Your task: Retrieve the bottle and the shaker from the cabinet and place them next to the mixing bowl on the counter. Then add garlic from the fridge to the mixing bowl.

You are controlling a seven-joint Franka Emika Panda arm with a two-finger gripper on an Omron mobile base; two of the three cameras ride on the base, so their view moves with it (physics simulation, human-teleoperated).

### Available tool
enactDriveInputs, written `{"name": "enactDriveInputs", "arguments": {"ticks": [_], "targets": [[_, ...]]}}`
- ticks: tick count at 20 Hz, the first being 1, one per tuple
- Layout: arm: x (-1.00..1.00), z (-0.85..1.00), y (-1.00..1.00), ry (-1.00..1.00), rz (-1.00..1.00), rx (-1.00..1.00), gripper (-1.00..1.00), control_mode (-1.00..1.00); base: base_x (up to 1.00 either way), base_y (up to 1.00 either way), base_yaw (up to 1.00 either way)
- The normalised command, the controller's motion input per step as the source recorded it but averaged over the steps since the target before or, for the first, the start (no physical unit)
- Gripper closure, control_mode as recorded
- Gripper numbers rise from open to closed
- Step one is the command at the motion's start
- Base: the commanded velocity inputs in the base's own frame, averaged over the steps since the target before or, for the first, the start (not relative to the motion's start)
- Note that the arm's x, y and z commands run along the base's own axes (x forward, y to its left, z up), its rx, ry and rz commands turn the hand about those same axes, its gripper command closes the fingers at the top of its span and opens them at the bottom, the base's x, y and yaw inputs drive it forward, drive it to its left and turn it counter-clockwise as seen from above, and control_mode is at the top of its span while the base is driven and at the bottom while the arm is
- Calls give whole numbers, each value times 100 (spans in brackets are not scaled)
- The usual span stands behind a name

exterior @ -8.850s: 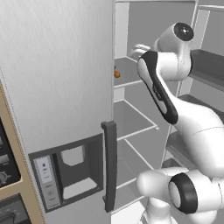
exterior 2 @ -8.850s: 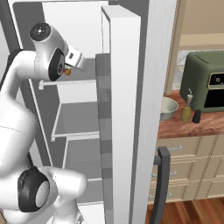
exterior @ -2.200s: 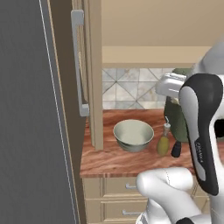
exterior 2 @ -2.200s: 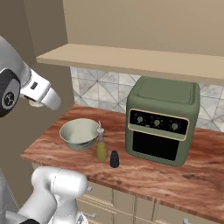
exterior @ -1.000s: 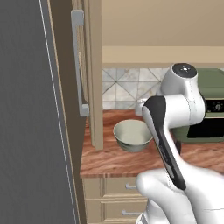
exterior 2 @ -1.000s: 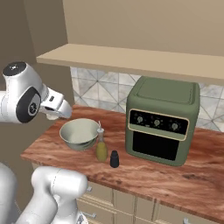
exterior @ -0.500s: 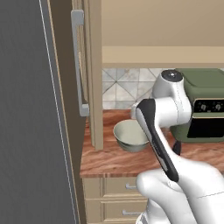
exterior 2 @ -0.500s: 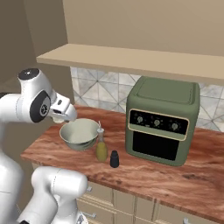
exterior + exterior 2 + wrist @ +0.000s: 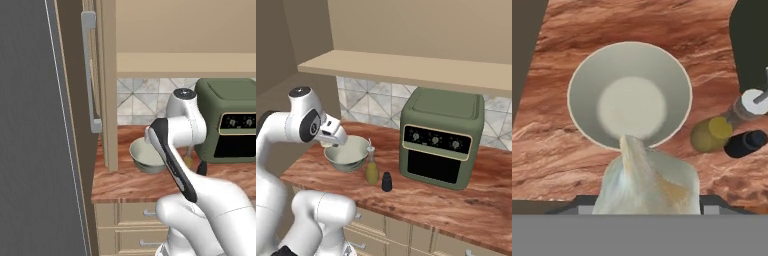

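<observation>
Hand view is showing one garlic bulb (image 9: 646,181) at bottom centre, the tool (image 9: 646,202) gripping it above the near rim of one mixing bowl (image 9: 582,75). At right of the frame, one yellow oil bottle (image 9: 712,133) and one dark shaker (image 9: 747,143) are standing beside the bowl on the reddish worktop (image 9: 637,20). One green air fryer (image 9: 442,142) is sitting at right in the right base view.

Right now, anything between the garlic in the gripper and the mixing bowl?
Nothing visible. The garlic hangs over the near rim of the mixing bowl, whose inside is bare. The bottle and shaker stand off to one side, on the counter.
</observation>
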Motion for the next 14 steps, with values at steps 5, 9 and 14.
{"name": "enactDriveInputs", "arguments": {"ticks": [5,9,14], "targets": [[45,-16,0,3,0,0,100,-100,0,0,0],[52,-13,0,6,0,0,100,-100,0,0,0],[39,-27,0,4,0,0,100,-100,0,0,0]]}}
